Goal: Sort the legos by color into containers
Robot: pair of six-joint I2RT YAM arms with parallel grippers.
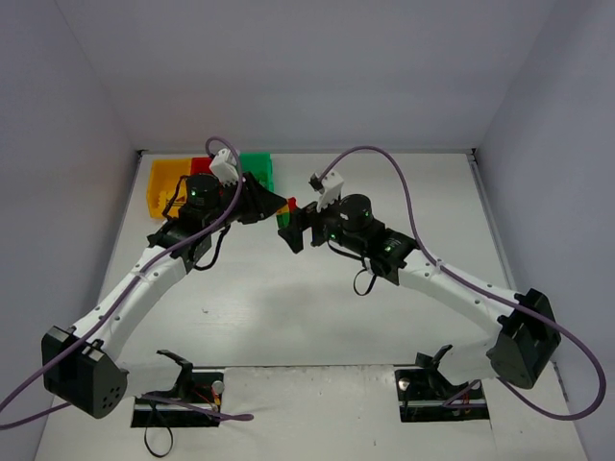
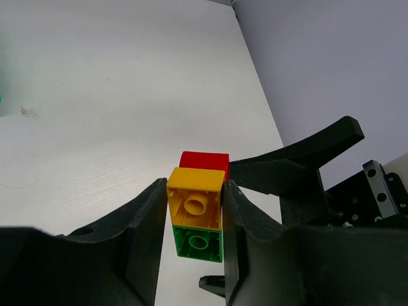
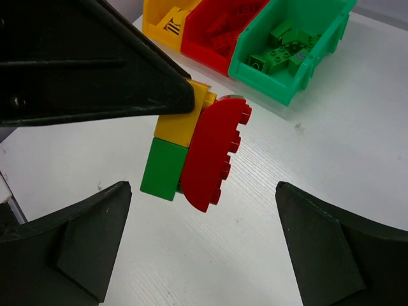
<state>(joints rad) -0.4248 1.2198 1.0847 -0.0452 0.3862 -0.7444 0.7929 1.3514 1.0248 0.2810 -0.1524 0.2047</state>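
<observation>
Stack (image 3: 171, 145) clamped in left gripper (image 2: 194, 186) mid-frame; right gripper (image 3: 202, 188), jaws apart, should close squarely on red piece (image 3: 217, 143).

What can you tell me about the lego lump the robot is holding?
The clump is three shiny plastic pieces joined: a yellow brick on a green brick, and a red half-round piece with studs along its side. The left gripper pinches the yellow brick and seems to hold it off the table. The open right gripper does not touch it.
</observation>
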